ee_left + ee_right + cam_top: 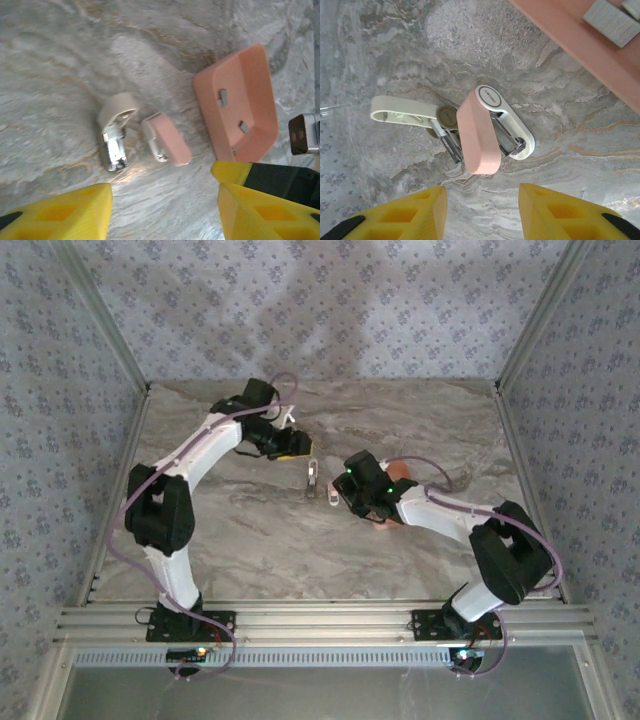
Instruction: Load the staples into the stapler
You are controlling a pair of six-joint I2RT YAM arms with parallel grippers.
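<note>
The marbled bench [250, 540] runs open to its framed edges. The salmon tray [250, 75] sits near the stapler [477, 137], which lies hinged apart between my left end effector [165, 205] and right end effector [482, 210], both spread, holding nothing. Staple strips [612, 17] rest in the tray.

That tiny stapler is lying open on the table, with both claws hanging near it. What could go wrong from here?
1. The stapler lies loose and swung open, and the left gripper and right gripper are both open, holding nothing. A nudge could probably spin it or flip it shut.
2. The staples are small strips lying flat in the tray. They may slip or break apart when pinched.
</note>
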